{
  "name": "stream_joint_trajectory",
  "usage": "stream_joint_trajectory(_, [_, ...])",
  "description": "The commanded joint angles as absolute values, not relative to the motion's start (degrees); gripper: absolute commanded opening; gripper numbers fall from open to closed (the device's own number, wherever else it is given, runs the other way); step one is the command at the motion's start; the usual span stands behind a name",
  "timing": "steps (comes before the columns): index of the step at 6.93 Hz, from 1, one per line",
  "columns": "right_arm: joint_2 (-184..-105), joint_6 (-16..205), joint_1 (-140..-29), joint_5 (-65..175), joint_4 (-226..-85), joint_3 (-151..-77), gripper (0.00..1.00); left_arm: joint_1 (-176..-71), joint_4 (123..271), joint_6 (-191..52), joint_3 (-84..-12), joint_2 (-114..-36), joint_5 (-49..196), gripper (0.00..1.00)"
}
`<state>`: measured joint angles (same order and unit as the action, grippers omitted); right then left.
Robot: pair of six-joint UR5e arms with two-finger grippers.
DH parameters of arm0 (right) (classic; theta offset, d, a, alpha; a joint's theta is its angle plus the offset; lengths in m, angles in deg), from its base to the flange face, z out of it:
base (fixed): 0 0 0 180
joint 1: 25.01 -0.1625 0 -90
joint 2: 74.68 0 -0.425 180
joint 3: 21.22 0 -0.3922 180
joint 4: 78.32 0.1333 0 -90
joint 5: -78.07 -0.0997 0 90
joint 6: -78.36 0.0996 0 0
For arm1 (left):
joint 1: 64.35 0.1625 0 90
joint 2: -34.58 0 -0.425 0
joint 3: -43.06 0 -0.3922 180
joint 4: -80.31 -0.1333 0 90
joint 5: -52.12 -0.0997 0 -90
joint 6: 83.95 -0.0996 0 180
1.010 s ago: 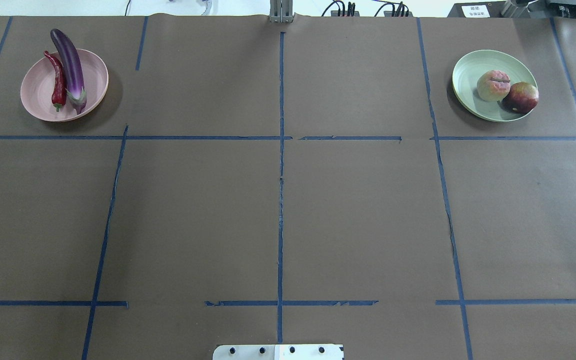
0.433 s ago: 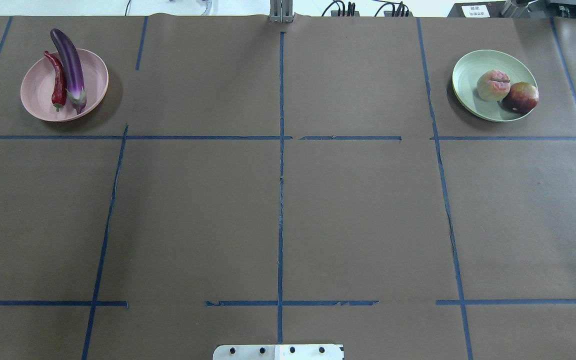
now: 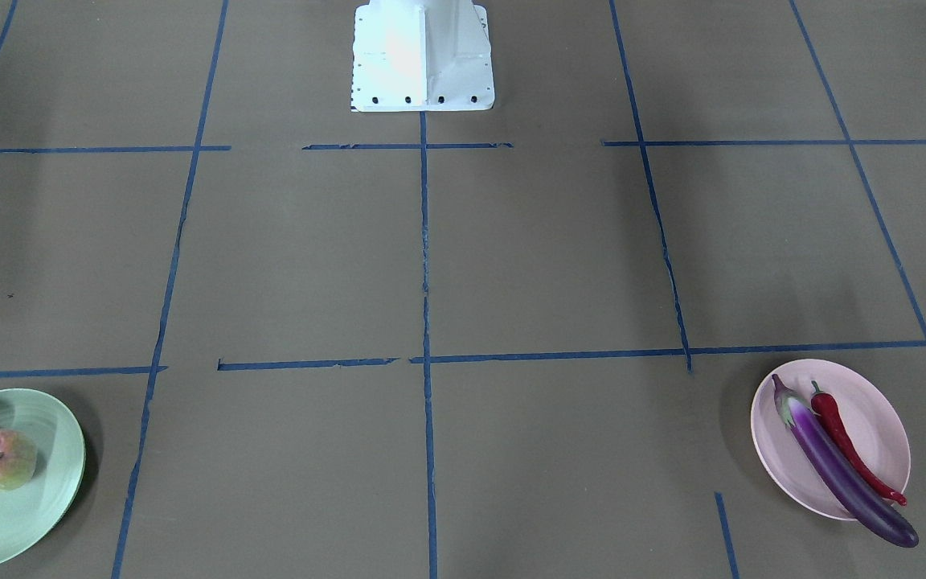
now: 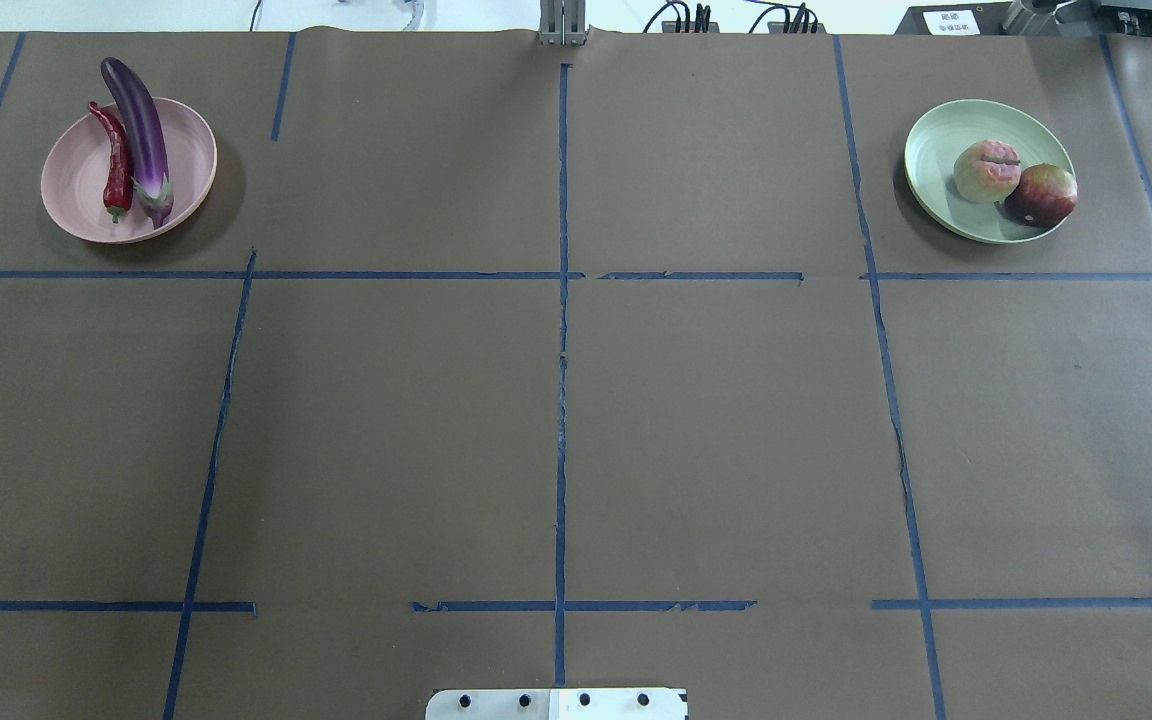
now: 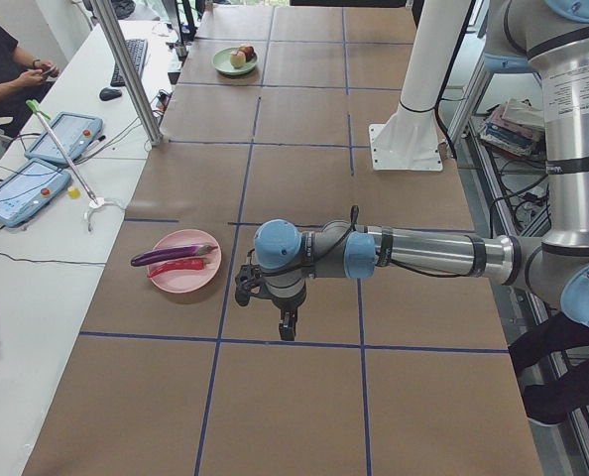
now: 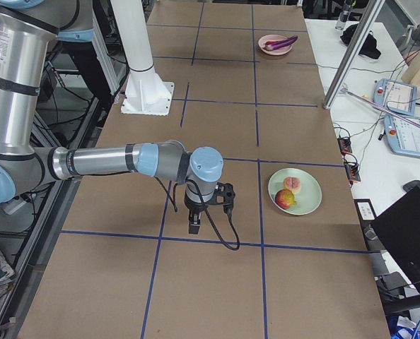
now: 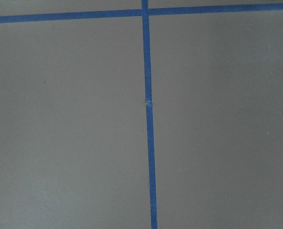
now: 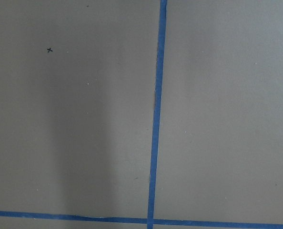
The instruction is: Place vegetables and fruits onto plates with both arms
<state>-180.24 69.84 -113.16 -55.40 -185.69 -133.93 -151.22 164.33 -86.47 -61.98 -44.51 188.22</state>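
Note:
The purple eggplant [image 4: 139, 130] and the red chili pepper [image 4: 117, 165] lie side by side on the pink plate [image 4: 76, 190] at the far left; the eggplant's tip hangs over the rim. The pale fruit [image 4: 986, 170] and the red-and-yellow fruit [image 4: 1041, 194] sit touching on the mint green plate [image 4: 936, 150] at the far right. My left gripper [image 5: 288, 322] shows only in the exterior left view, above bare table short of the pink plate [image 5: 183, 278]. My right gripper [image 6: 194, 222] shows only in the exterior right view, left of the green plate [image 6: 305, 201]. I cannot tell whether either is open.
The white base block [image 4: 556, 703] stands at the near edge, centre. Blue tape lines cross the brown table cover. A side bench with tablets [image 5: 22, 188] and a metal post [image 5: 126, 69] runs along the far edge. A laptop [image 6: 408, 233] sits beyond the green plate.

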Motion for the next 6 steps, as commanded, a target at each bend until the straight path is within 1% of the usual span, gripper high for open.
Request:
stream_joint_trajectory(1, [-180.41,69.83,-113.16,-55.44,-185.72,-134.51,1.00,-151.18,163.81,-86.41,-62.84,-44.79,187.74,1.00])
stream_joint_trajectory(4, [-180.50,70.18,-113.16,-54.91,-185.72,-135.30,1.00,-150.92,163.63,-86.41,-62.94,-44.18,187.56,1.00])
stream_joint_trajectory(6, [-180.50,70.62,-113.07,-54.91,-185.72,-134.33,1.00,-150.92,163.55,-86.41,-62.68,-44.17,187.47,1.00])
